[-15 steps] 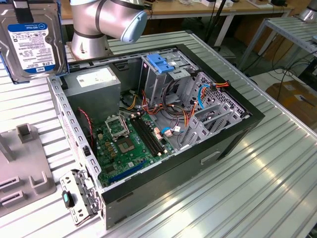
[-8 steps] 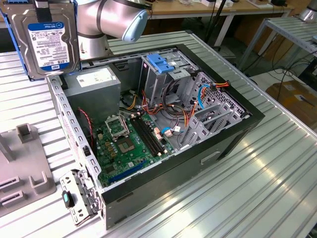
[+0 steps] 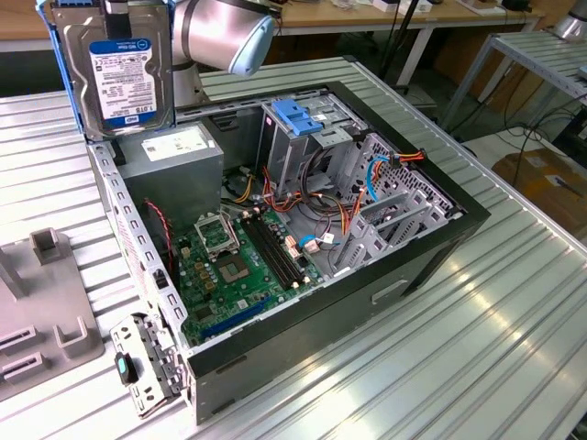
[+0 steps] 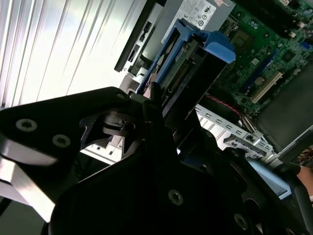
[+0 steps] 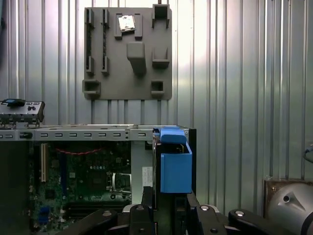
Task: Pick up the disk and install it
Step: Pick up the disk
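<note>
Single-arm cell, disk lifted over the open computer. The gripper [image 5: 168,197] points downward, and its black fingers [image 5: 147,197] are closed on the two flat faces of the disk [image 3: 124,66], gripping it at its upper end. The disk hangs upright below the tool, clear of the table [image 3: 459,348]. In the exterior view its labelled face is turned toward the camera, and the blue carrier rail runs along its edges.

In both wrist views the disk is seen edge-on, extending away from the gripper toward the computer case [image 3: 431,247]. Its lower end lies above the case corner at the exterior view's left, just beside the grey power supply [image 3: 174,158]. Contact between the disk and the case rim cannot be judged.

A grey arm joint [image 3: 225,32] with a pale blue cap lies behind the case, to the exterior view's right of the disk.

The case lies on its side with the panel off, exposing the green motherboard [image 3: 238,266]. The metal drive cage [image 3: 307,147] with its blue latch [image 3: 298,115] stands further toward the exterior view's right, well apart from the disk.

A grey fixture plate [image 5: 122,83] rests on the ribbed table outside the case.
</note>
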Controlling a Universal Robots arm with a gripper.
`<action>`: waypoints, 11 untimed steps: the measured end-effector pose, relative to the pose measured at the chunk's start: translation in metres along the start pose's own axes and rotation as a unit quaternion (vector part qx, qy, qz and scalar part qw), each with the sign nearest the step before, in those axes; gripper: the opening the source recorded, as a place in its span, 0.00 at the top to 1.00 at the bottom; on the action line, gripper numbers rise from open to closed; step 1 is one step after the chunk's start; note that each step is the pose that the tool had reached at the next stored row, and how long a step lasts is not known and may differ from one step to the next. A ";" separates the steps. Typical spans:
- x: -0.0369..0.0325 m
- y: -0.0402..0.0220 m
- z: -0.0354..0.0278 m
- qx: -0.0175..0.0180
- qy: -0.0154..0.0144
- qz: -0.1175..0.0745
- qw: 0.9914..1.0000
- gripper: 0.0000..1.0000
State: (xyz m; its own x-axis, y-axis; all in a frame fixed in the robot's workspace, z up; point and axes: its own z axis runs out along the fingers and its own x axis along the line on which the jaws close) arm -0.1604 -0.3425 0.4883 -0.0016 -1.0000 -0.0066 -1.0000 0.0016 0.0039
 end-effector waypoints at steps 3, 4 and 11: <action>0.0000 -0.0095 0.0001 0.000 0.000 0.000 1.000 0.65; 0.0000 -0.0120 0.0000 0.000 0.000 0.000 1.000 0.65; -0.0001 -0.0367 0.0003 0.000 0.000 0.000 1.000 0.65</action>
State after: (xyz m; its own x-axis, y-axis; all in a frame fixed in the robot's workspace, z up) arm -0.1237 -0.3425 0.4878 -0.0016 -1.0000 -0.0066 -1.0000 0.0016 0.0039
